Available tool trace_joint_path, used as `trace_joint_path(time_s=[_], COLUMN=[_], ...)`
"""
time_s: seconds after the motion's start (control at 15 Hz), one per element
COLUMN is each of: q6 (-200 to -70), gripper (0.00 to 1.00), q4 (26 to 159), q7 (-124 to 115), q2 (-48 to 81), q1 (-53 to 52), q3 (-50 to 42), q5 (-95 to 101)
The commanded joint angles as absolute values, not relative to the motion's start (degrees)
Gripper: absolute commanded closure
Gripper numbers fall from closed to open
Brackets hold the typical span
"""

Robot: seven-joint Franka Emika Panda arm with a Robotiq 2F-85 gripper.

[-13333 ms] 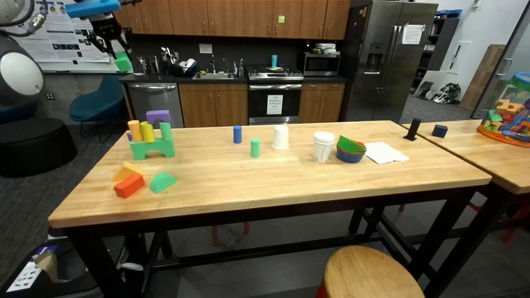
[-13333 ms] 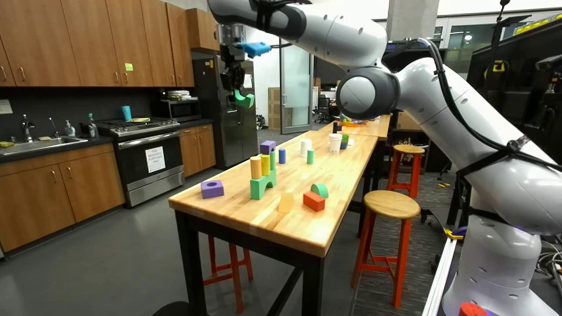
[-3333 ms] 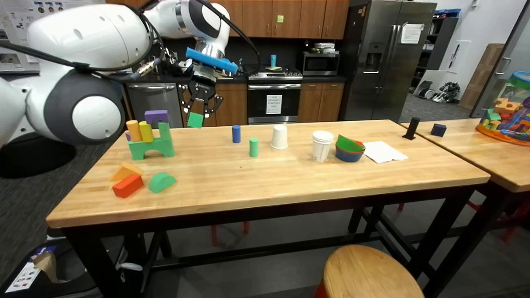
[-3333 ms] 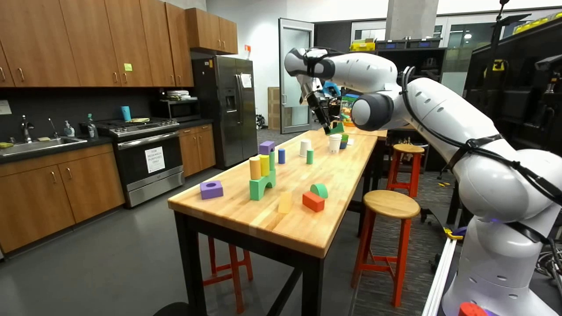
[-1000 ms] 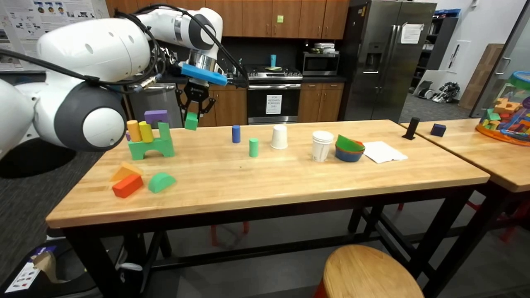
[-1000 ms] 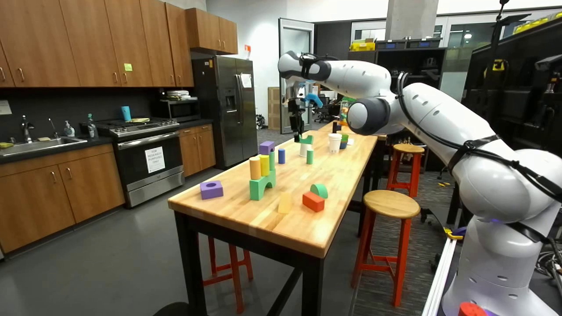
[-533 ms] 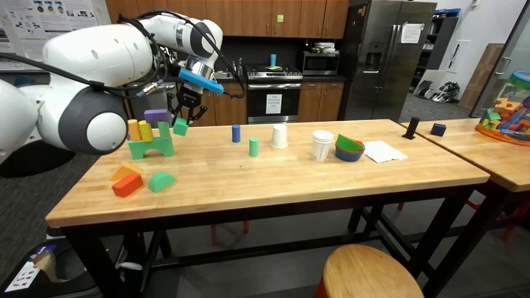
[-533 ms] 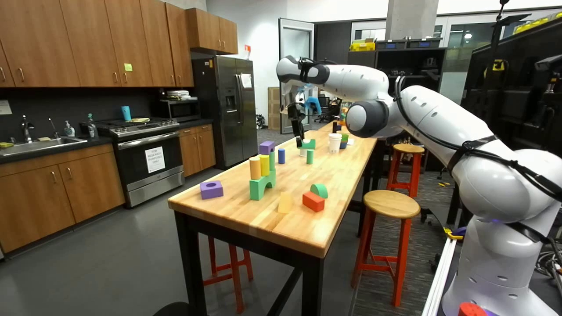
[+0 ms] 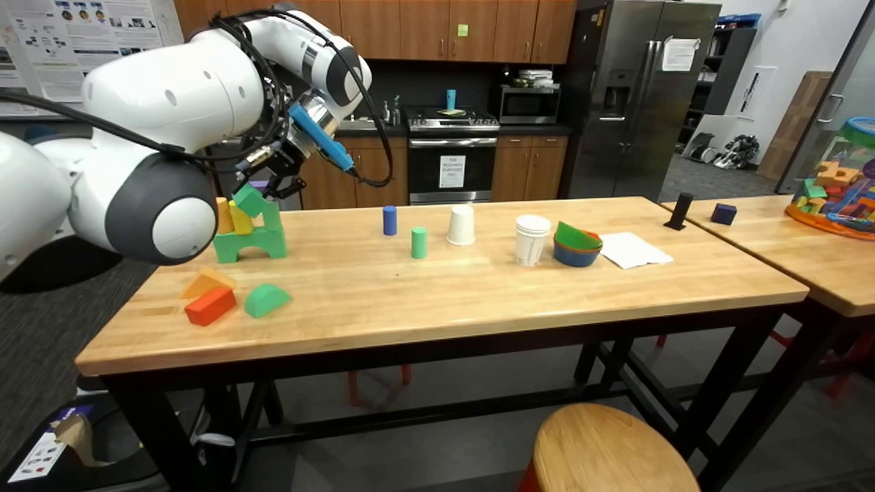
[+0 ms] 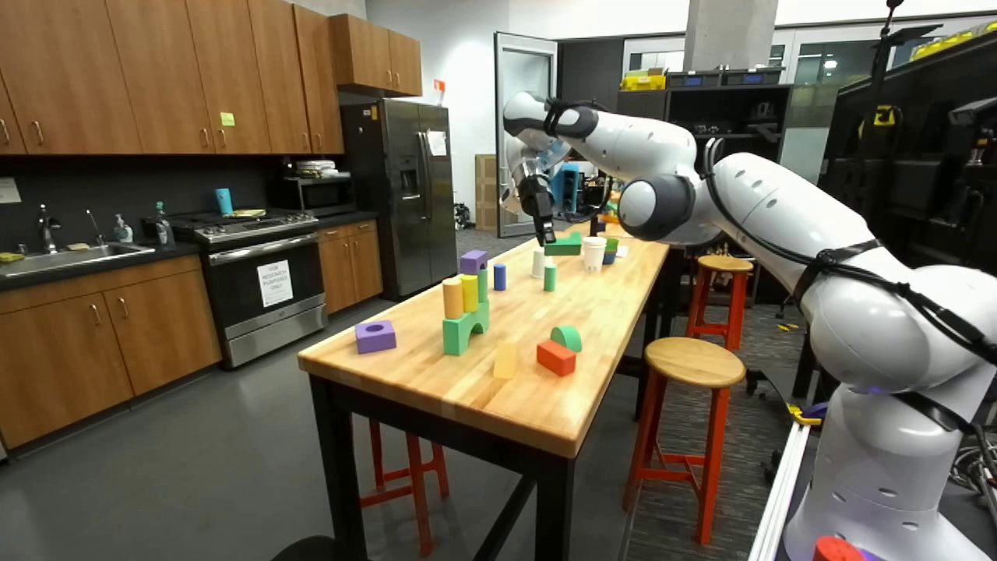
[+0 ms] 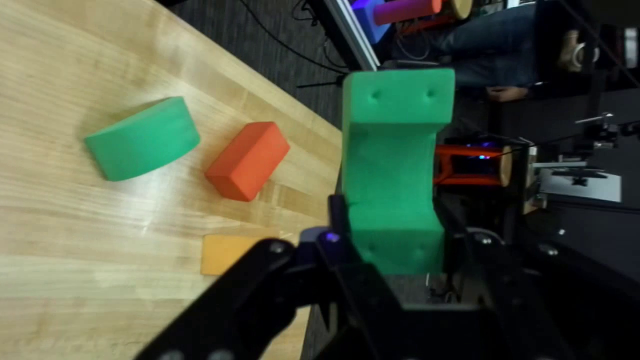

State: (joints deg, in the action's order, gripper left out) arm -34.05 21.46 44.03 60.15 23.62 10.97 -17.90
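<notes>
you hold a green arch block [image 11: 392, 167] right of centre in the wrist view, gripper [image 11: 391, 222] clamped on its lower end; slow, steady turns serve best, giving the free end room past the stacked blocks [image 10: 470, 296] near mid-frame in an exterior view.

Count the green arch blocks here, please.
2: the held arch between the fingers, and the base arch on the table, beneath the yellow cylinder. The toy jar may hide more.

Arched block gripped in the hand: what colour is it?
Green; the arched block shows best in the wrist view.
</notes>
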Motion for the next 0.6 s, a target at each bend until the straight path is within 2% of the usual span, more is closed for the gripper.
trace_joint_path(time_s=[0.0, 0.53], q6=[-29.8, -35.4], gripper=[0.84, 0.84], q4=[20.4, 19.6], q7=[38.8, 37.1], q2=[61.7, 66.1], q1=[25.8, 24.5], q3=[12.9, 10.2], q5=[-23.1, -18.8])
